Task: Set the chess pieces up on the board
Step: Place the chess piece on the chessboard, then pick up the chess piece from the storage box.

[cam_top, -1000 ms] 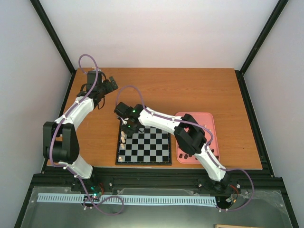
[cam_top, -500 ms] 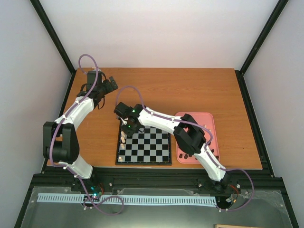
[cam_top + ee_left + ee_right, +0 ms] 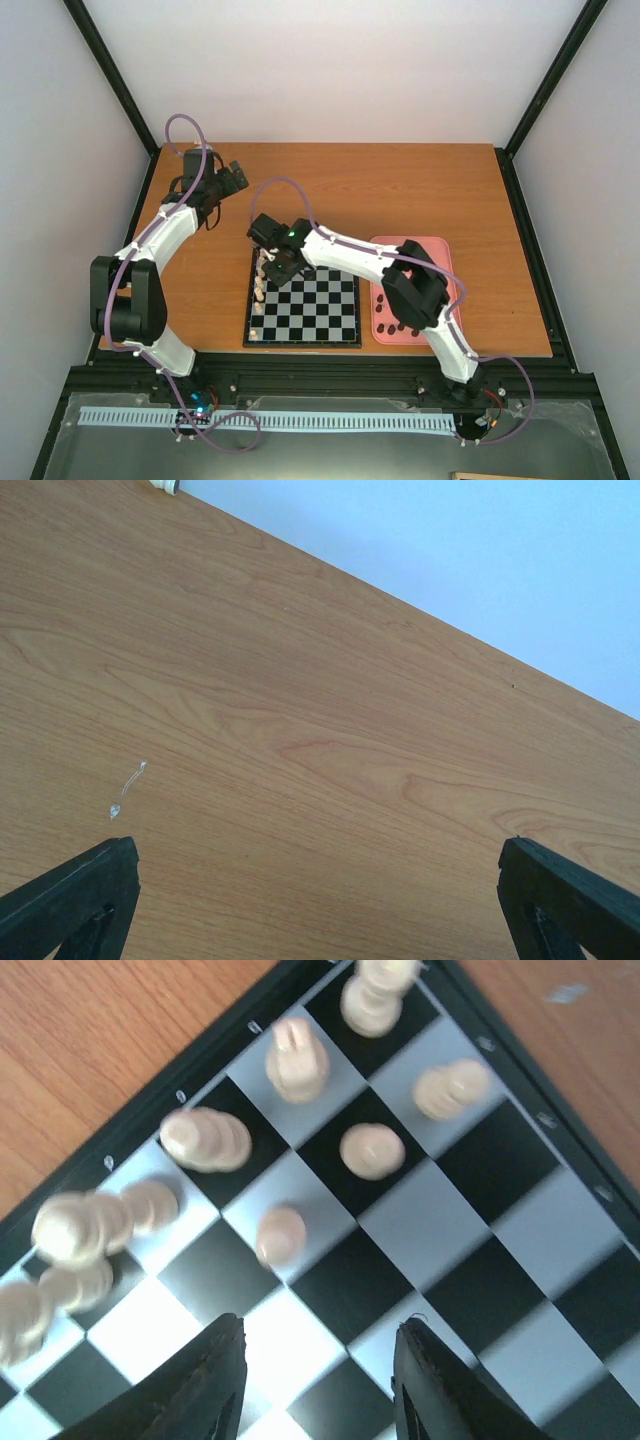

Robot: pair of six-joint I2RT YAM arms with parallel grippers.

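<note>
The board (image 3: 318,312) lies on the table in front of the arms. Several cream chess pieces (image 3: 259,292) stand along its left edge. In the right wrist view, cream pieces (image 3: 372,1150) fill the two rows at the board's (image 3: 480,1260) corner. The nearest cream pawn (image 3: 281,1235) stands free just ahead of the fingertips. My right gripper (image 3: 315,1385) hovers above the board (image 3: 274,262), open, nothing between its fingers. My left gripper (image 3: 320,900) is open over bare wood at the table's far left (image 3: 232,178). Dark pieces (image 3: 386,324) lie in the pink tray.
The pink tray (image 3: 441,252) sits right of the board, partly under my right arm. The wooden table (image 3: 400,190) stretches behind the board. A small scuff (image 3: 127,788) marks the wood near the left fingers.
My right gripper's jaws have parted, releasing a cream pawn on the board, and the gripper has drawn back slightly to the right. The left arm has not moved.
</note>
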